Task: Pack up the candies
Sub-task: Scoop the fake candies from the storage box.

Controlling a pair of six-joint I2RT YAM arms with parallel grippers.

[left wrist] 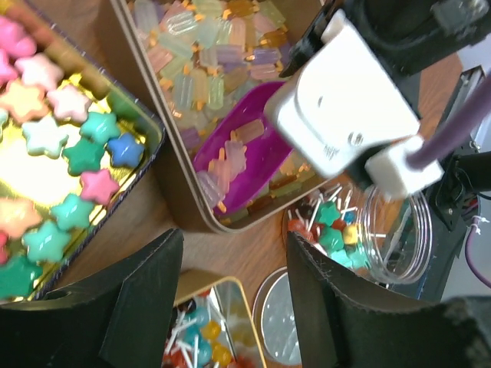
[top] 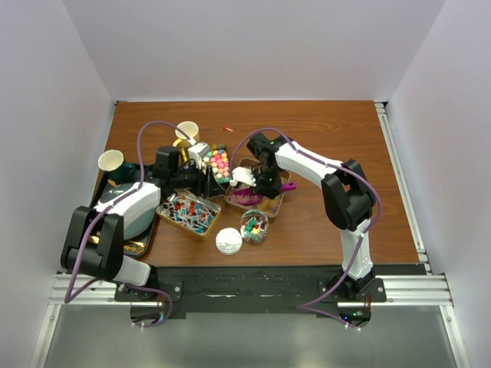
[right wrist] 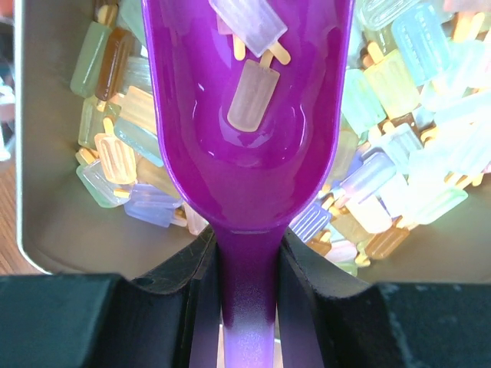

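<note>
My right gripper (right wrist: pixel 249 284) is shut on the handle of the purple scoop (right wrist: pixel 245 153). The scoop sits low over the tin of pale translucent popsicle-shaped candies (right wrist: pixel 399 176) and holds a few of them (right wrist: pixel 249 96). In the top view this gripper (top: pixel 247 179) is over that tin (top: pixel 270 204). My left gripper (left wrist: pixel 234 307) is open and empty above the table, behind the gap between the tin of lollipops (left wrist: pixel 201 333) and the clear jar (left wrist: pixel 383 230), which holds lollipops and star candies. A tin of pastel star candies (left wrist: pixel 65 153) lies to its left.
The jar's round lid (top: pixel 229 241) lies near the front edge. The lollipop tin (top: pixel 188 213) and the jar (top: pixel 254 225) flank it. Two paper cups (top: pixel 111 159) (top: pixel 187 130) and a dark tray with a grey bowl (top: pixel 126 208) stand at left.
</note>
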